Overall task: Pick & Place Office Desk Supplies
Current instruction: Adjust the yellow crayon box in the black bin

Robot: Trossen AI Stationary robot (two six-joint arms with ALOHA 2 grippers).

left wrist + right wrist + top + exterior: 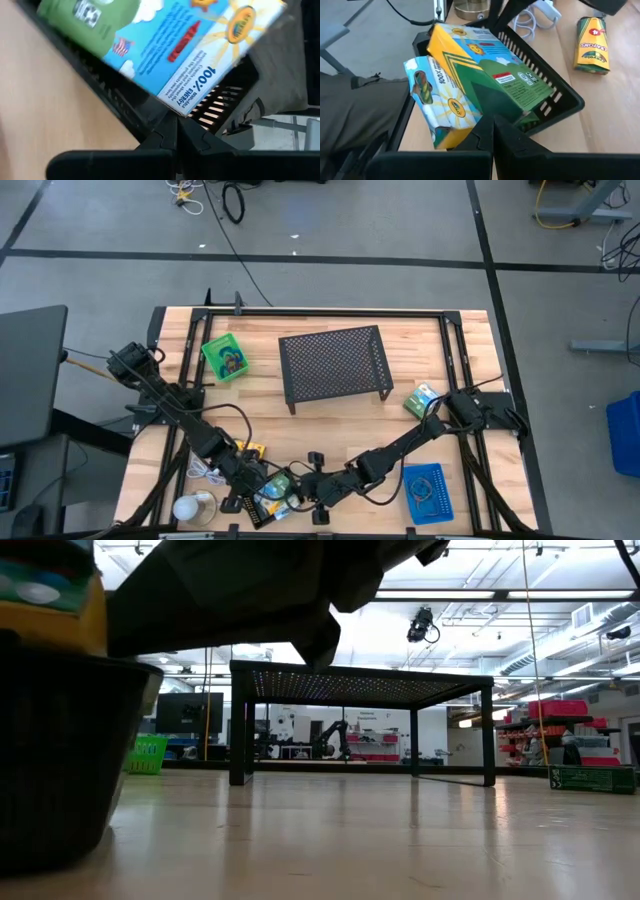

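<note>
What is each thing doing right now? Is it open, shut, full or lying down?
Left gripper: shut, at the black tray.
Right gripper: shut, at the same tray.
Black tray: holds crayon boxes, leaning.
Loose crayon box: lying flat on the table.
Green tray: something inside.
Blue tray: loops inside.
Mesh stand: upright, nothing on top.
Green packet: lying beside the stand.

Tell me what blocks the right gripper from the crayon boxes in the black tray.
Nothing visible. The right gripper, shut, sits right at the black tray, with the green crayon box and the blue one directly ahead. The left gripper is at the same tray.
</note>
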